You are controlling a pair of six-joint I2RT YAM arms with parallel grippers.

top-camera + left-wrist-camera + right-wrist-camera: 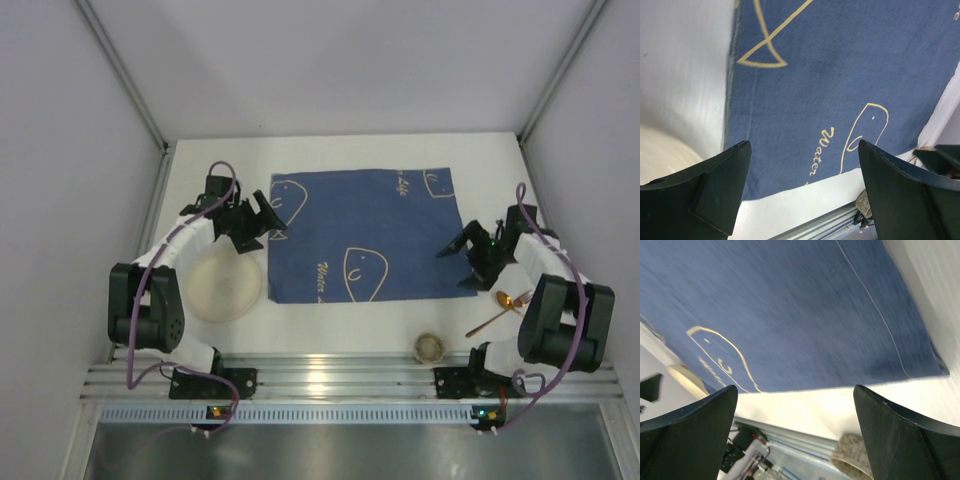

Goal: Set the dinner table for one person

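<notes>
Blue placemat (pixel 365 235) lies flat | left gripper (pixel 270 222), right gripper (pixel 458 266) wide open, empty | next, likely: both grippers go to the mat's far corners to straighten it

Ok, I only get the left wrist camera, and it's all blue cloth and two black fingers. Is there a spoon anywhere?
Observer: Yes. A coppery spoon lies on the white table, off to the right of the cloth.
Operator: Is anything on the cloth yet?
Observer: No, from above the whole cloth is bare. The cream plate sits on the table just off the cloth's left edge.
Operator: What's the other hand doing?
Observer: The right gripper is open and empty, by the cloth's right edge.
</notes>
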